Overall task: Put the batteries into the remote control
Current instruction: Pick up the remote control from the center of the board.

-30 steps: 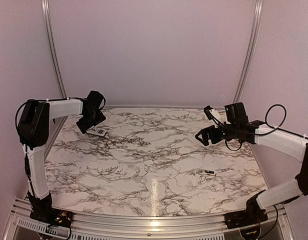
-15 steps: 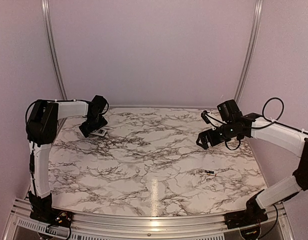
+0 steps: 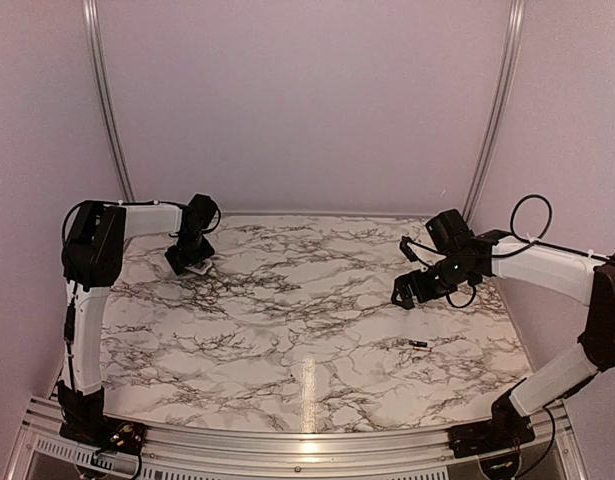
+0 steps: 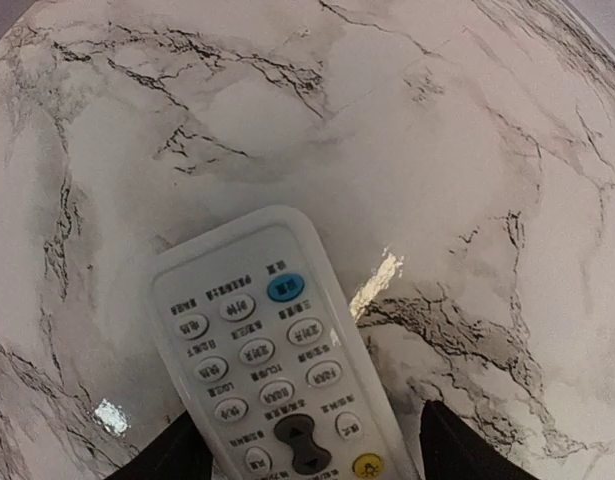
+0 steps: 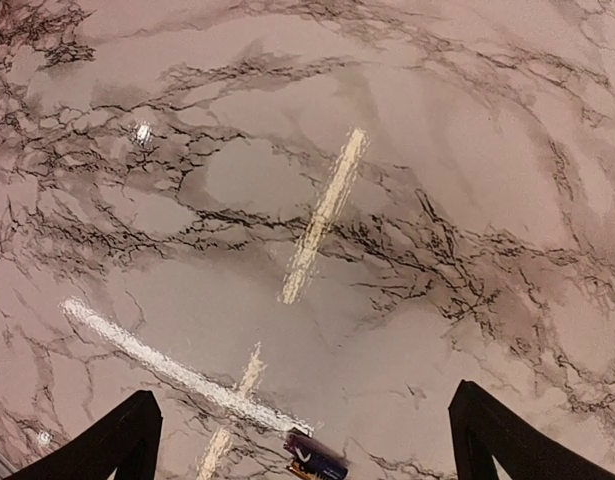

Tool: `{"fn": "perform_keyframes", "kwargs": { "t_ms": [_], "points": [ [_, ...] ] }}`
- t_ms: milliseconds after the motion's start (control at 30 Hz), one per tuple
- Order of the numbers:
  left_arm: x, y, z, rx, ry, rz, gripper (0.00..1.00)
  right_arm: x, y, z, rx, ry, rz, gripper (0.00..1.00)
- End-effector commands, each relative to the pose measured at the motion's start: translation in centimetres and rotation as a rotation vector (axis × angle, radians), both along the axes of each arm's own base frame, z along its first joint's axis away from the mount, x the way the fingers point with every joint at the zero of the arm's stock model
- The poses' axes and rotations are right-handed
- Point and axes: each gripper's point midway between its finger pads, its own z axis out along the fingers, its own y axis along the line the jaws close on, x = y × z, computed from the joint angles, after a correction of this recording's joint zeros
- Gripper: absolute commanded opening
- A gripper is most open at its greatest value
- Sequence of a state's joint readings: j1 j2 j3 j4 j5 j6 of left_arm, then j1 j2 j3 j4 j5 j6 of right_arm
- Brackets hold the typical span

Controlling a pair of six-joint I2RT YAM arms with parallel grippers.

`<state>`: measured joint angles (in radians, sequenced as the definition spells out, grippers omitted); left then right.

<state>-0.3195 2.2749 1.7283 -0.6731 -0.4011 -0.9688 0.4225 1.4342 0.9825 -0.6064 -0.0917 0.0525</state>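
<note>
1. Movement first: the left gripper [image 4: 312,432] has crept in over the remote control [image 4: 262,340], which lies buttons-up at the far left of the table [image 3: 307,300]. Its fingers are spread on either side of the handset, not squeezing.
2. The right gripper [image 5: 302,405] has dipped toward two batteries [image 5: 315,462] lying right of centre. Its fingers are wide apart and hold nothing.
3. Loading looks unstarted, and the remote probably needs flipping.
4. The left arm is working close to the wall, while bare marble between the arms offers room.
</note>
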Motion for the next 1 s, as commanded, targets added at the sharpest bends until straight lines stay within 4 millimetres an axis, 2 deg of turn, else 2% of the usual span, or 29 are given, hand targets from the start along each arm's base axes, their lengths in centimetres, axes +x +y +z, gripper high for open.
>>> {"fn": "perform_keyframes", "kwargs": {
  "t_ms": [0,100,300,367,533,667,800,967],
  "points": [
    [-0.4,-0.6,-1.6,-0.008,0.064,-0.047,0.69,0.3,0.2,0.6,0.036,-0.021,-0.005,0.99],
    [-0.7,-1.9,-1.4,0.008,0.069,-0.114,0.58,0.5,0.2,1.3,0.080,-0.040,0.001,0.99],
    [-2.2,-6.7,-1.5,0.043,0.091,-0.347,0.36,0.7,0.5,1.7,0.161,-0.060,0.021,0.99],
    [-3.2,-8.3,-1.7,0.020,0.085,-0.425,0.32,0.6,0.7,1.8,0.182,-0.062,0.036,0.99],
    [-5.9,-13.9,0.0,-0.093,0.006,-0.674,0.31,0.5,1.4,2.1,0.208,-0.079,0.084,0.99],
    [-9.5,-17.6,0.9,-0.191,-0.017,-0.876,0.31,0.2,2.1,2.5,0.234,-0.102,0.116,0.99],
    [-13.6,-19.8,1.0,-0.238,0.012,-1.037,0.31,-0.3,3.3,2.9,0.237,-0.125,0.153,0.99],
    [-18.0,-22.5,3.2,-0.451,-0.011,-1.214,0.29,-1.4,5.0,4.1,0.237,-0.181,0.250,0.97]
  ]
}}
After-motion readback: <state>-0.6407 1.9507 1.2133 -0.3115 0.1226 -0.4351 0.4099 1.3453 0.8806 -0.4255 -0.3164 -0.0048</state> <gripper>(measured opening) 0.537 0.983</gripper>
